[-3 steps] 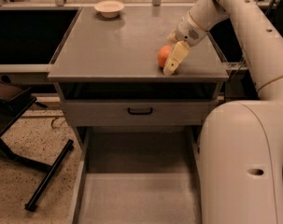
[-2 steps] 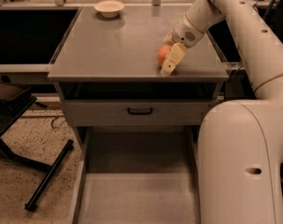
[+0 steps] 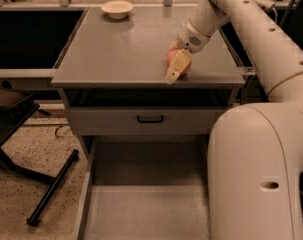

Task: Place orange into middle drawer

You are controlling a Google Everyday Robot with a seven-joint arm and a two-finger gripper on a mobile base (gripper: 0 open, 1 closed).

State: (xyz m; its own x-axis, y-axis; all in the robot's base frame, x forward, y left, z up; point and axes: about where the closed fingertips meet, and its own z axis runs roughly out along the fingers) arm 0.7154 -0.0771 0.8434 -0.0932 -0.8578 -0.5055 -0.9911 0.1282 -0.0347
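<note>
Nearest the camera, the robot's white base (image 3: 256,174) stands at the cabinet's front right corner. Beside it the middle drawer (image 3: 146,209) is pulled out from the cabinet's lower front, its plain grey floor bare and open from above. Left of the cabinet, a black stand (image 3: 51,189) lies on the speckled floor. Higher on the cabinet's face, the drawer front (image 3: 116,121) with the small black handle is pushed in.

On the cabinet top (image 3: 121,49), close to its front edge and toward its right side, sits the orange (image 3: 170,59). The gripper (image 3: 176,69) is down at the fruit, reaching in from the cabinet's right on the white arm (image 3: 231,14), with its cream tip across the fruit's front. Whether it has closed on the orange cannot be told, and the fruit looks to rest on the top.

At the cabinet's far edge, left of centre, a cream-white bowl (image 3: 117,8) stands well apart from the fruit.

The step in hand appears to be the grasp. The next move calls for a secure hold, a lift clear of the front edge, and a carry forward and down over the open drawer.
</note>
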